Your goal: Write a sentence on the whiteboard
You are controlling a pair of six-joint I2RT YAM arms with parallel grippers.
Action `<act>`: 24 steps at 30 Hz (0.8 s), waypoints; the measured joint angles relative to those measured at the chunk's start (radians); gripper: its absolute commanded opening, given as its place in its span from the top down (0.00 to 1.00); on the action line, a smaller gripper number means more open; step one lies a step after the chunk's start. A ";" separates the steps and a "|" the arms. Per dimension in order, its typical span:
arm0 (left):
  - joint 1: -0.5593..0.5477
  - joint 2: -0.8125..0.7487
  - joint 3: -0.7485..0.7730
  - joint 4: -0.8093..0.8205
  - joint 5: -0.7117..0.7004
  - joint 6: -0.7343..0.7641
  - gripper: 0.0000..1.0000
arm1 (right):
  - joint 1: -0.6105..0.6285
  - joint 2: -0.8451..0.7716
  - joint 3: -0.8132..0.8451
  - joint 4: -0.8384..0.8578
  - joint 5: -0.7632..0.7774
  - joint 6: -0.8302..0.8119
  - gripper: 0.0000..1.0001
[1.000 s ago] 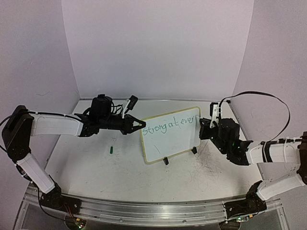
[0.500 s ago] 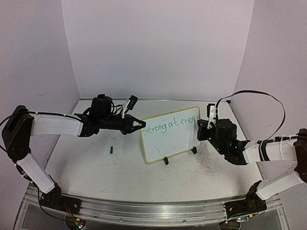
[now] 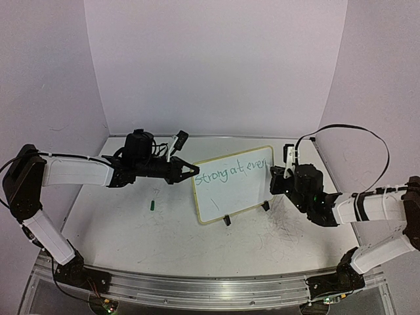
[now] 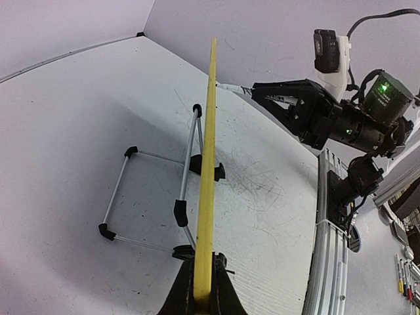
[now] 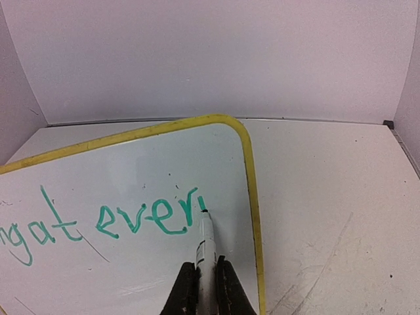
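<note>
The whiteboard [image 3: 236, 193] stands tilted on the table on two black clip feet, and the right wrist view shows its white face [image 5: 131, 164]. The sentence [image 3: 233, 172] on it reads "strong at ever" in green, ending in "ever" [image 5: 141, 218] and a short stroke. My left gripper [image 3: 195, 171] is shut on the board's left edge, where the yellow frame [image 4: 210, 131] runs between the left gripper's [image 4: 203, 262] jaws. My right gripper [image 5: 205, 264] is shut on a white marker [image 5: 207, 239]. The marker's tip touches the board just right of the "r". From above, the right gripper [image 3: 275, 178] is at the board's right edge.
A small green marker cap [image 3: 152, 205] lies on the table left of the board. The board's wire stand legs [image 4: 118, 197] reach out behind it. An aluminium rail [image 3: 197, 289] runs along the near edge. Walls close in the back and both sides.
My right gripper has moved slightly down with the marker, at the board's right part. The left arm and the board have not moved.
</note>
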 measured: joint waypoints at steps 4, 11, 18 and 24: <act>0.000 0.000 0.000 0.000 0.000 0.000 1.00 | 0.000 0.000 0.000 -0.004 0.006 0.006 1.00; 0.000 0.000 0.000 0.000 0.000 0.001 1.00 | 0.000 0.000 0.000 -0.005 0.028 0.002 1.00; 0.000 0.000 0.000 0.000 0.000 0.000 1.00 | 0.000 0.007 0.015 -0.003 0.036 -0.013 1.00; -0.001 0.000 0.000 0.000 0.000 0.001 1.00 | 0.000 0.008 0.023 0.005 0.042 -0.023 1.00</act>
